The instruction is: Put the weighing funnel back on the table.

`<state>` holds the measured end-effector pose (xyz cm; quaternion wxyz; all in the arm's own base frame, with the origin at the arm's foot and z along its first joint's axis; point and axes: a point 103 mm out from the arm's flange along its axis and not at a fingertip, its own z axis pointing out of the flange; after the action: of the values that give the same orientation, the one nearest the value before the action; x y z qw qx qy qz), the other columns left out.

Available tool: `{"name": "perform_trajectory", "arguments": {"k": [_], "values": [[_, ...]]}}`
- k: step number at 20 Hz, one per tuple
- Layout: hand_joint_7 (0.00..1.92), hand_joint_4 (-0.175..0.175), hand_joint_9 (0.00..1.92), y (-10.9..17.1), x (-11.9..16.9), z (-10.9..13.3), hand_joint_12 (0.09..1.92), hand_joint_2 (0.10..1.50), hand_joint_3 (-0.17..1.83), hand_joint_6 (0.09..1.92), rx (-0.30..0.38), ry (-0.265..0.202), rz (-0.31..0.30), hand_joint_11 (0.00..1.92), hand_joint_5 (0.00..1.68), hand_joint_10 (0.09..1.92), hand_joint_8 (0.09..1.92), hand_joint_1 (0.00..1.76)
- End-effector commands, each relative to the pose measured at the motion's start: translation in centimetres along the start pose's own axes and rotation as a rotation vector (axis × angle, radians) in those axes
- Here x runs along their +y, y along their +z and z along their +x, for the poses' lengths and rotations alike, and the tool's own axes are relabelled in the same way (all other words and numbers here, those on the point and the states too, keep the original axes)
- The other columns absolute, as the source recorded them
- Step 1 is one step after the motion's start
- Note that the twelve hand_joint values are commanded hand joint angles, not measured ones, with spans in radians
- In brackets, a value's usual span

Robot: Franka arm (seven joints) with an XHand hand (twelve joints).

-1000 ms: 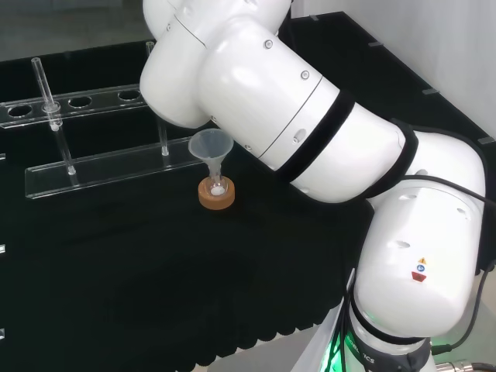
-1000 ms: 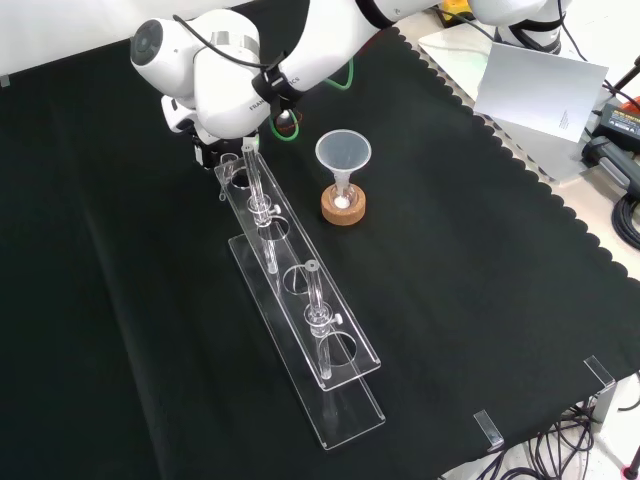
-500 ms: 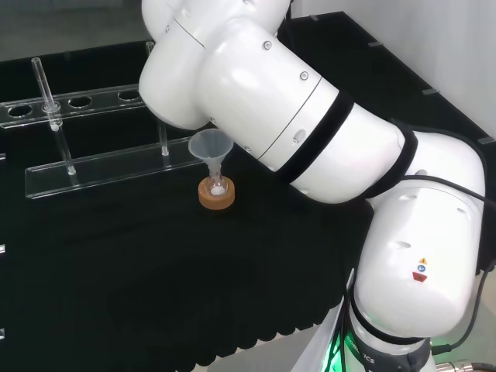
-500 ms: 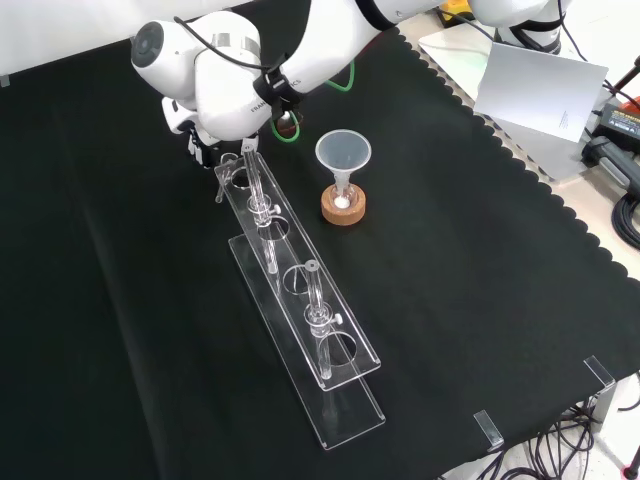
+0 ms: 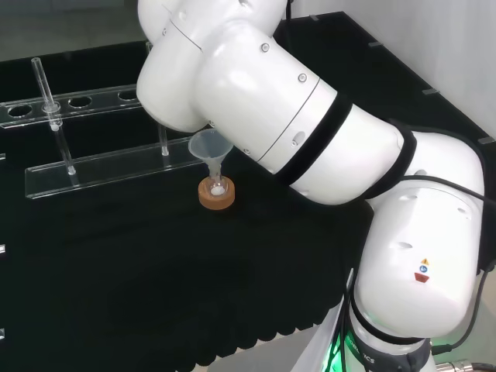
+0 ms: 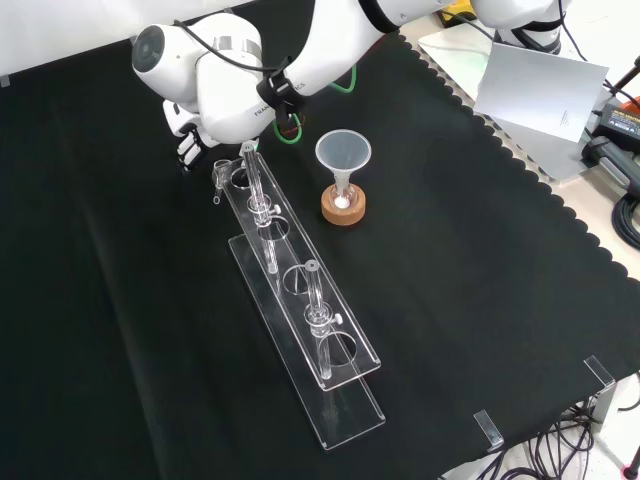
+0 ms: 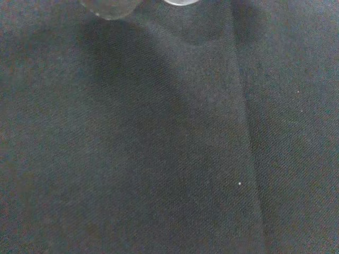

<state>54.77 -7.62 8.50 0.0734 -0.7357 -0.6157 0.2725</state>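
In the front view the weighing funnel (image 6: pixel 219 176), a small clear scoop with a short stem, is low over the cloth at the far end of the tube rack (image 6: pixel 300 300). Whether it rests on the cloth I cannot tell. The hand (image 6: pixel 185 150) is just to its left, under the arm's white wrist link. Its black and white fingers are relaxed, with a small gap to the piece and nothing between them. In the wrist view, black cloth lies close below and blurred pale parts of the hand (image 7: pixel 108 8) sit at the picture's edge.
The big funnel (image 6: pixel 343 153) stands in a small flask on a cork ring (image 6: pixel 344 207), right of the rack in the front view. Two glass tubes (image 6: pixel 255 185) stand in the rack. In the head view, the arm's links (image 5: pixel 256 101) rise above the funnel (image 5: pixel 211 147) and rack (image 5: pixel 93 167).
In the front view the hand has drifted a little to the left, away from the rack's end. The small clear piece has stayed about where it was.
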Motion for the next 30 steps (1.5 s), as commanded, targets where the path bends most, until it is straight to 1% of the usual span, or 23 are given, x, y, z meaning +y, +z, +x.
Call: {"name": "perform_trajectory", "arguments": {"k": [1, 4, 7, 13, 16, 23, 30], "values": [[0.21, -0.035, 0.76, -0.7, -1.2, -0.4, 1.28, 0.96, -0.12, 0.37, 0.000, -0.012, -0.014, 0.38, 0.33, 0.09, 0.74, 0.85], [0.18, -0.039, 0.72, -2.0, -2.3, -1.1, 1.29, 0.95, -0.14, 0.33, 0.027, -0.012, -0.030, 0.34, 0.32, 0.09, 0.73, 0.82], [0.16, -0.042, 0.70, -3.8, -4.0, -1.8, 1.30, 0.96, -0.17, 0.28, 0.046, -0.011, -0.065, 0.32, 0.32, 0.09, 0.73, 0.79], [0.15, -0.043, 0.69, -7.1, -8.4, -2.4, 1.30, 0.95, -0.17, 0.25, 0.070, -0.003, -0.116, 0.30, 0.32, 0.09, 0.73, 0.75], [0.16, -0.043, 0.70, -8.3, -10.8, -2.2, 1.31, 0.95, -0.17, 0.24, 0.087, 0.000, -0.132, 0.30, 0.32, 0.09, 0.73, 0.74], [0.23, -0.044, 0.74, -9.8, -16.6, -1.4, 1.31, 0.97, -0.17, 0.20, 0.125, -0.009, -0.152, 0.32, 0.36, 0.09, 0.73, 0.68], [0.22, -0.046, 0.72, -10.4, -21.7, -1.2, 1.32, 0.98, -0.17, 0.18, 0.144, -0.009, -0.135, 0.32, 0.34, 0.09, 0.71, 0.64]]}}
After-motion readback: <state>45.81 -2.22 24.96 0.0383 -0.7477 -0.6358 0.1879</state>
